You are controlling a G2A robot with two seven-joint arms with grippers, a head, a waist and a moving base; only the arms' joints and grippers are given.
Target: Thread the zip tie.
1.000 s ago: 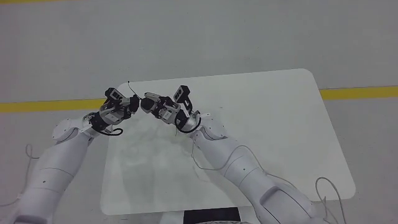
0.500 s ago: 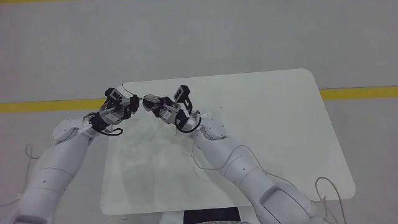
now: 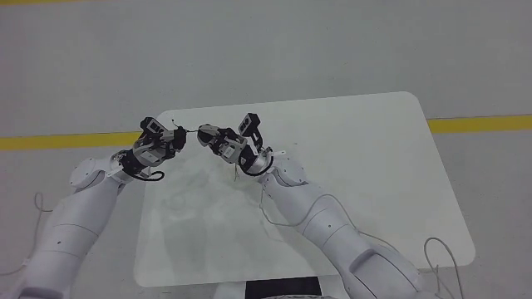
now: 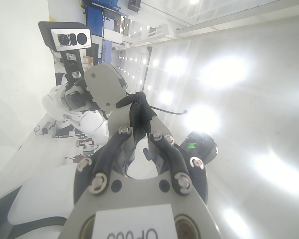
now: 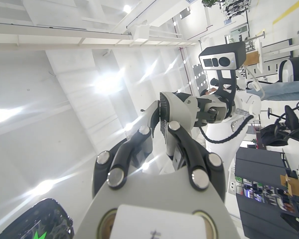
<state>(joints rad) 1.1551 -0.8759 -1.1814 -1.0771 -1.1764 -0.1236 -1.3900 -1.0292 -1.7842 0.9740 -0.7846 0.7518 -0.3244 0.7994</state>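
The zip tie (image 4: 168, 110) is a thin black strand held in the air above the white table's (image 3: 349, 174) far left part. My left gripper (image 3: 177, 137) is shut on it, and one end sticks out sideways past the fingertips (image 4: 139, 115). My right gripper (image 3: 203, 134) faces it tip to tip, its fingers pressed together (image 5: 161, 115) on the strand. A tiny dark tip of the zip tie (image 5: 142, 110) pokes out beside them. A short stretch of the zip tie (image 3: 190, 131) spans the small gap between the two grippers.
Both arms meet near the table's far left edge (image 3: 166, 116); beyond it is grey floor with a yellow line (image 3: 50, 141). The table's bare top spreads to the right and toward me.
The zip tie's free end still sticks out above the left gripper. My right gripper has shifted slightly right, opening a small gap. The left arm has barely moved.
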